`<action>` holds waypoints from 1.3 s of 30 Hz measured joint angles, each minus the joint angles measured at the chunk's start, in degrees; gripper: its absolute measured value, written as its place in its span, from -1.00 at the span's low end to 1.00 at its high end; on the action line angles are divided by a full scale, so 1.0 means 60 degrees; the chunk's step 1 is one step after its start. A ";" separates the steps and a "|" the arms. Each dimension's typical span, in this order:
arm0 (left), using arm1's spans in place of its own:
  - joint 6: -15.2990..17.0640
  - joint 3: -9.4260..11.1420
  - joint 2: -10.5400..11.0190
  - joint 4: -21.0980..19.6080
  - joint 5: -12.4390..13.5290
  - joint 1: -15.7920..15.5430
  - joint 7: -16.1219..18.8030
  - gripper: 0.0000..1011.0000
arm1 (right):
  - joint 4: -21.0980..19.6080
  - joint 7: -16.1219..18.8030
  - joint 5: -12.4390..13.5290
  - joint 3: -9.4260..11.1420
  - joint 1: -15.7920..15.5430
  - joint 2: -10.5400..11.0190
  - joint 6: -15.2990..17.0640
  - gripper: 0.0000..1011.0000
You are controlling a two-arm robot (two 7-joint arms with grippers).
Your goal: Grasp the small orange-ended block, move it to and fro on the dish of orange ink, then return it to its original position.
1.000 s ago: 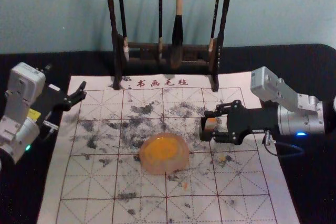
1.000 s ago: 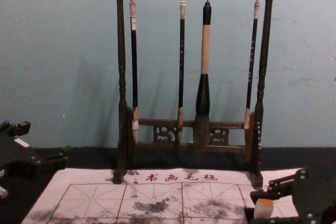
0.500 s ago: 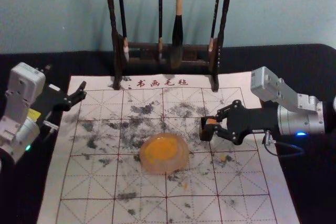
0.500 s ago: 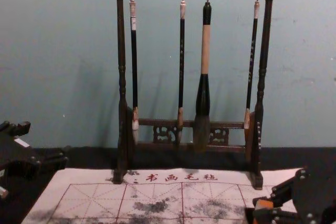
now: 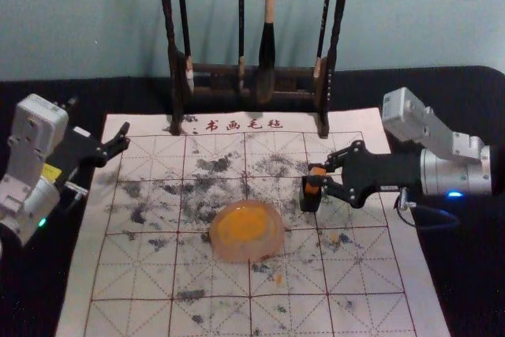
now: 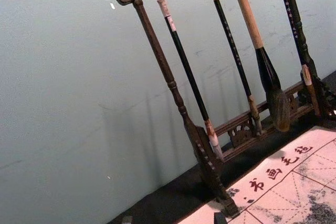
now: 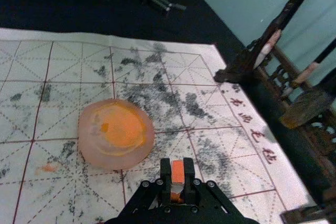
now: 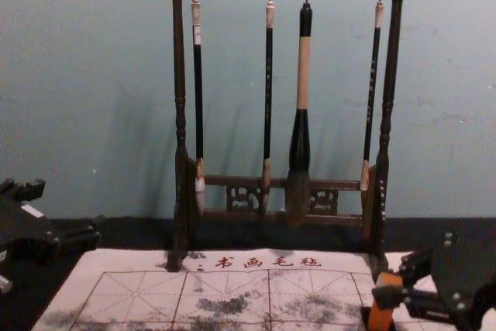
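- The grasp is judged done: the small orange-ended block (image 5: 316,171) is pinched between the fingers of the right gripper (image 5: 316,179), and both are held to the right of the dish of orange ink (image 5: 245,253), a little beyond it and apart from it.
- A small black open box (image 5: 310,202) is placed just under the block, also to the right of the dish. Whether the block's lower end is fully lifted out of it cannot be told.
- The dish is left untouched by the block, so the to-and-fro movement on the ink is still to be done. For this, the block must be raised above the box wall, carried leftward to the dish and lowered onto the ink.
- After that, the block is to be returned to its original position, which is presumed to be the black box to the right of the dish.
- The left gripper (image 8: 70,211) is parked well to the left of the dish, its fingers spread apart and nothing held.
- The grid-printed felt mat (image 5: 118,282) is spread under the dish, and the wooden brush rack (image 5: 213,70) is stood beyond it.
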 joint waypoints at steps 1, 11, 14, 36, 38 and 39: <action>0.0000 0.0000 0.0000 0.0000 0.0000 0.0000 0.0001 0.98 | -0.0055 -0.0008 0.0037 0.0026 -0.0007 0.0027 0.0051 -0.73; 0.0000 0.0001 0.0000 0.0000 0.0000 0.0000 0.0001 0.98 | -0.0828 -0.0055 0.0679 0.0437 -0.0119 0.0366 0.0467 -0.73; 0.0000 0.0001 0.0000 0.0000 0.0000 0.0000 0.0001 0.98 | -0.0827 -0.0062 0.0894 0.0489 -0.0107 0.0290 0.0563 -0.73; 0.0000 0.0001 0.0000 0.0000 0.0000 0.0000 0.0001 0.98 | 0.0886 0.0836 0.1223 -0.0520 0.1062 -0.1286 0.0530 -0.73; 0.0000 0.0001 0.0000 0.0000 0.0000 0.0000 0.0000 0.98 | 0.1083 0.1014 0.1149 -0.0701 0.1235 -0.1416 0.0526 -0.73; 0.0000 0.0001 0.0000 0.0000 0.0000 0.0000 0.0000 0.98 | 0.1147 0.1062 0.1123 -0.0761 0.1287 -0.1456 0.0524 -0.73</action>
